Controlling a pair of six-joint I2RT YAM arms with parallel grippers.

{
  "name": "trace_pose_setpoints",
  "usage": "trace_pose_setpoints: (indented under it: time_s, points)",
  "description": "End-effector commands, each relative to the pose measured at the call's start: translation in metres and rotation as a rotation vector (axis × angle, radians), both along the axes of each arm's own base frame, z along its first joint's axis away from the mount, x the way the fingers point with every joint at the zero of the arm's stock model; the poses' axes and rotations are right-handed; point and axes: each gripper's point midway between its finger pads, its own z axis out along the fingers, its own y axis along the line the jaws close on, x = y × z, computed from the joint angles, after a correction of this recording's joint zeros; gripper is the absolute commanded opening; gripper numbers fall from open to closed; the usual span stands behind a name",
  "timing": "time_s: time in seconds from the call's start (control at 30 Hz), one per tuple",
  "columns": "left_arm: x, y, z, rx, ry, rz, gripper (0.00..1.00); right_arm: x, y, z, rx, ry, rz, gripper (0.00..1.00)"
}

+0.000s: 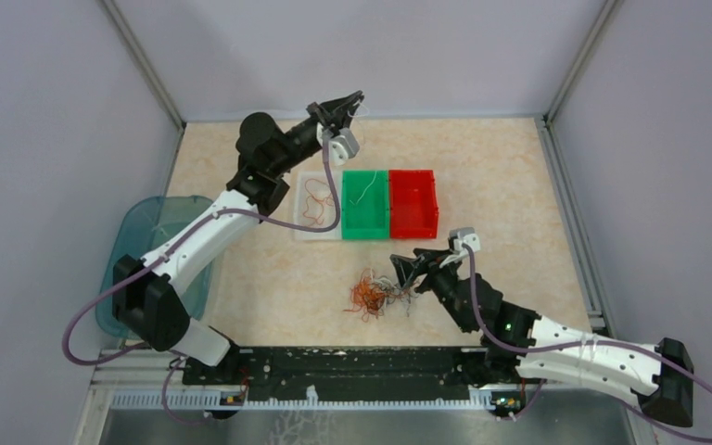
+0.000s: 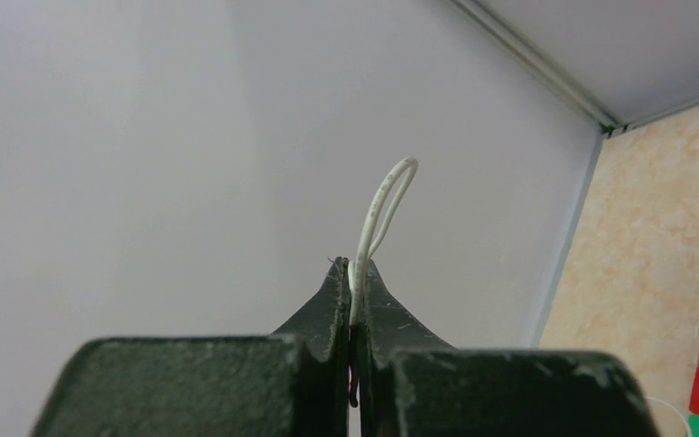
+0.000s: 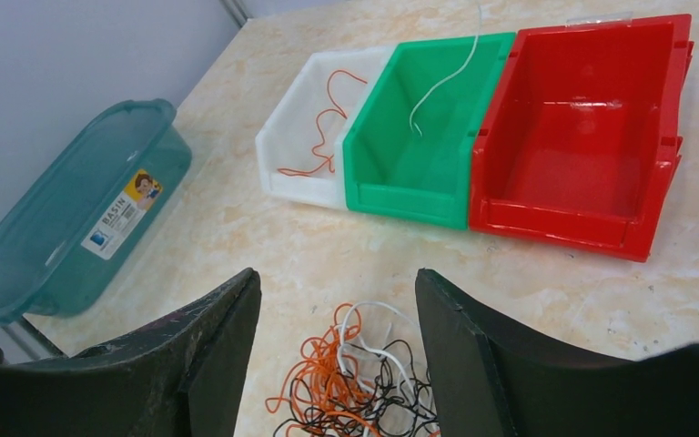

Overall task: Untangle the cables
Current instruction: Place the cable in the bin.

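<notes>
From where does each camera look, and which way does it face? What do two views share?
Top external: above and behind, looking down at the table; left arm, right arm show.
Left wrist: raised, facing the back wall; left claw shut on a white cable.
Right wrist: low over the cable tangle, facing white bin, green bin, red bin; open right claw.
Shared: top and right wrist see tangle and bins.

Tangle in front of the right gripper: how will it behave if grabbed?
Likely lifts as one clump: the tangle has interlooped strands. Probably light and floppy too; the white cable pinched in the left gripper hangs in a loose curve into the green bin.
</notes>
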Motion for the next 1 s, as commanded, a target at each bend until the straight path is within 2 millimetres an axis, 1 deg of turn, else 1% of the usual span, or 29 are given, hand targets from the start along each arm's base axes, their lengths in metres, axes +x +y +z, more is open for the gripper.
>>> trace_pose_setpoints:
  time_s: [0.0, 0.1, 0.17, 0.23, 0.3, 0.37, 0.43, 0.57, 0.7, 0.77, 0.87, 0.9, 0.97]
  points:
    - [0.018, 0.014, 0.008, 0.02, -0.072, 0.105, 0.0, 0.004, -0.004, 0.007, 0.022, 0.002, -0.043, 0.63]
    - [0.021, 0.01, -0.012, 0.075, -0.001, 0.094, 0.0, 0.006, -0.008, 0.007, 0.021, 0.006, -0.069, 0.62]
    - [0.021, 0.005, -0.032, 0.133, 0.096, 0.066, 0.0, 0.008, -0.011, 0.006, 0.017, 0.011, -0.089, 0.62]
    - [0.016, 0.0, -0.051, 0.173, 0.208, 0.023, 0.0, 0.009, -0.014, 0.004, 0.014, 0.018, -0.105, 0.61]
    - [0.012, -0.002, -0.07, 0.215, 0.277, -0.001, 0.0, 0.01, -0.016, 0.003, 0.013, 0.026, -0.118, 0.61]
    - [0.009, -0.001, -0.086, 0.246, 0.322, -0.001, 0.0, 0.011, -0.018, 0.002, 0.011, 0.03, -0.127, 0.61]
    - [0.009, 0.002, -0.099, 0.272, 0.338, 0.016, 0.0, 0.011, -0.019, 0.001, 0.012, 0.032, -0.134, 0.61]
    - [0.011, 0.01, -0.117, 0.336, 0.323, 0.057, 0.0, 0.012, -0.02, 0.001, 0.015, 0.036, -0.137, 0.6]
    - [0.015, 0.019, -0.14, 0.457, 0.332, 0.1, 0.0, 0.013, -0.019, 0.0, 0.012, 0.039, -0.138, 0.6]
    - [0.015, 0.021, -0.146, 0.473, 0.35, 0.106, 0.0, 0.014, -0.019, -0.001, 0.013, 0.041, -0.139, 0.6]
    - [0.01, 0.016, -0.149, 0.467, 0.363, 0.07, 0.0, 0.015, -0.018, -0.003, 0.011, 0.045, -0.137, 0.6]
    - [0.008, 0.012, -0.149, 0.456, 0.373, 0.047, 0.0, 0.015, -0.018, -0.003, 0.011, 0.047, -0.138, 0.6]
    - [0.005, 0.002, -0.156, 0.444, 0.409, 0.0, 0.0, 0.016, -0.018, -0.003, 0.012, 0.048, -0.138, 0.6]
